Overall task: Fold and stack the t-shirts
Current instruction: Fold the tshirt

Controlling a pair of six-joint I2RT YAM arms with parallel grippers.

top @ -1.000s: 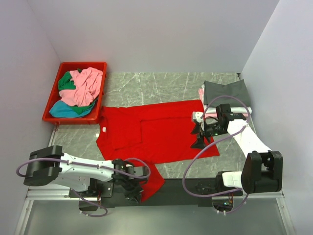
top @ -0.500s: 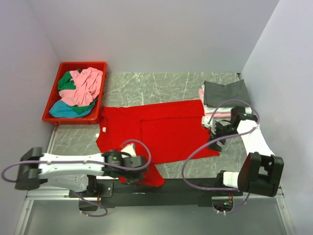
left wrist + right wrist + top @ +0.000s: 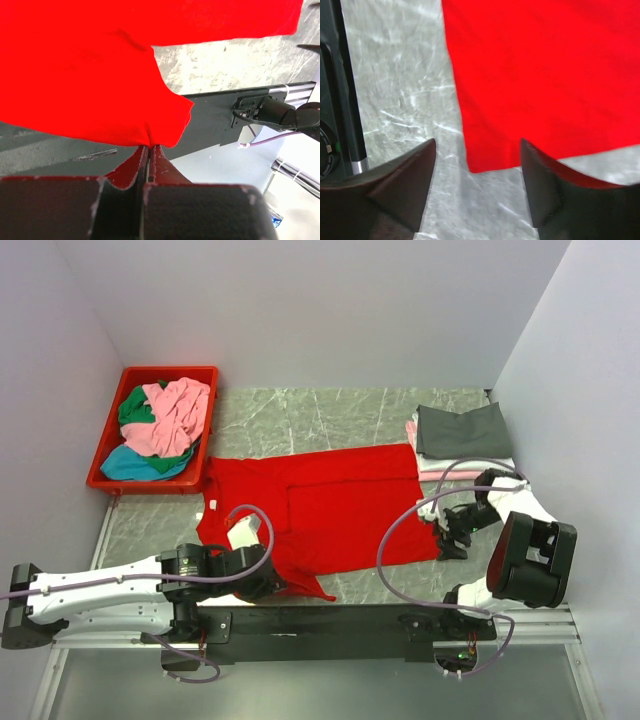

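pinching red t-shirt (image 3: 85, 75), left end effector (image 3: 149, 147) closed; right end effector (image 3: 477, 143) gaping, empty; top view shows both.

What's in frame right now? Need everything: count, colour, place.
spread t-shirt: 1, bright red, flat on table centre
pink tee: count unclear, pink, crumpled in bin
green tee: count unclear, green, in bin, partly under the pink
teal tee: count unclear, teal, near end of bin
folded stack: 1, dark grey on top with pink and white layers beneath, far right
bin: 1, red plastic, far left
table: 1, grey marble pattern
base rail: 1, black, near edge
left gripper: 1, black, shut on the spread t-shirt's near-left corner
right gripper: 1, black, open over the shirt's near-right corner
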